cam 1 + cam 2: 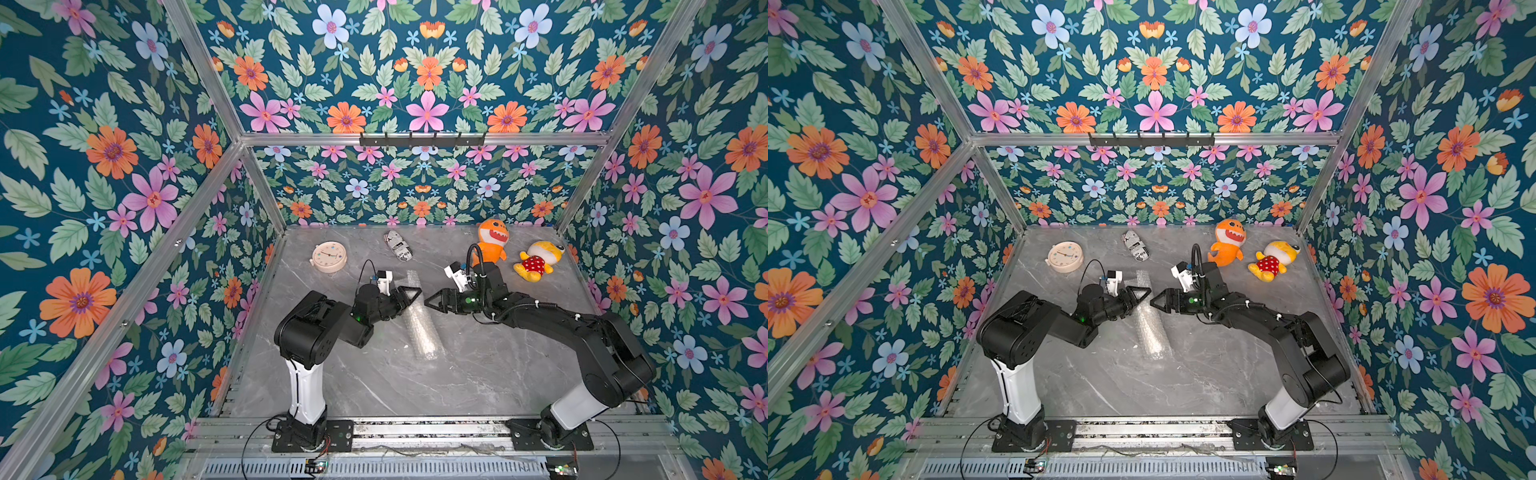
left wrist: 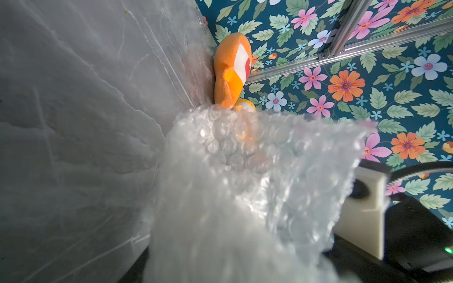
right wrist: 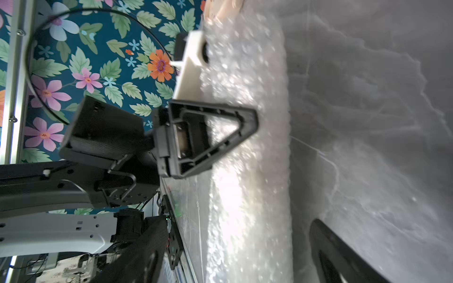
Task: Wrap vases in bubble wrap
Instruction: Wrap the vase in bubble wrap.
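The bubble wrap [image 1: 422, 328] lies rolled into a tube in the middle of the bench [image 1: 478, 374]. We see the left end effector [image 1: 415, 295] clamped on its farther part. The right end effector [image 1: 430, 304], fingers apart, sits just beside it, gripping nothing.

Floral wallpaper walls [image 1: 424, 75], teal with orange, pink and pale-blue blooms, enclose the cell on three sides and overhead. A silvery aluminium frame [image 1: 291, 139] edges the panels and carries a black hook rail [image 1: 422, 140]. The counter [image 1: 478, 374] is grey veined marble, evenly lit.
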`<state>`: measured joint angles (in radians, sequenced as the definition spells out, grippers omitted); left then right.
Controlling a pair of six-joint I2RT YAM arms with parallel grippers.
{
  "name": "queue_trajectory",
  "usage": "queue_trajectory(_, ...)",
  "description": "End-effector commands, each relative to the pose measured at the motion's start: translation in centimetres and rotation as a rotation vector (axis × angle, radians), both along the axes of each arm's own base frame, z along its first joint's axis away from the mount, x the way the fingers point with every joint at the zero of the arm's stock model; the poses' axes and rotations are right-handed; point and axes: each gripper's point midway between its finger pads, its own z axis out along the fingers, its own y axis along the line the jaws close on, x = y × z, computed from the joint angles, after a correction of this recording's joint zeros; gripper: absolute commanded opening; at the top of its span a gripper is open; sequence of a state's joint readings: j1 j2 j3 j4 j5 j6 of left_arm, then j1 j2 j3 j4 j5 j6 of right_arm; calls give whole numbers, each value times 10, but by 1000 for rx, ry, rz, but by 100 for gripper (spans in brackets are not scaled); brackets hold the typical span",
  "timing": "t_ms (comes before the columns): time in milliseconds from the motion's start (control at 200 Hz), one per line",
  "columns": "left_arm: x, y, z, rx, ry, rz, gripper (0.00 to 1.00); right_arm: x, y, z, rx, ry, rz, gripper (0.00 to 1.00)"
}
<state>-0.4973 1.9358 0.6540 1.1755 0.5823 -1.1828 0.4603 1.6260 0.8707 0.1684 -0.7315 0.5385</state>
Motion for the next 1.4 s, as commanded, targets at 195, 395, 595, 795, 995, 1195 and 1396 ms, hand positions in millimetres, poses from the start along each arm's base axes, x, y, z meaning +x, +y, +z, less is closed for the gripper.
queue_trajectory(195, 4, -7, 17, -81, -35, -22, 57, -12, 31, -35, 98, 89, 139, 99)
queue_trajectory(395, 4, -8, 14, -77, -27, -20, 56, -23, 48, -56, 95, 125, 179, 99)
queue_trajectory(595, 4, -7, 12, -81, -20, -21, 56, -30, 51, -64, 87, 118, 158, 84)
queue_trajectory(795, 5, -6, 14, -81, -24, -20, 56, -38, 47, -62, 84, 103, 147, 77)
queue_trajectory(995, 6, -4, 22, -102, -40, -6, 72, -35, 51, -57, 96, 86, 136, 54)
queue_trajectory(1195, 12, 15, 46, -67, -128, 80, 100, -26, 52, -46, 96, 58, 113, 48)
queue_trajectory(1396, -3, 38, 56, -19, -173, 125, 100, -9, 48, -25, 142, 40, 95, 47)
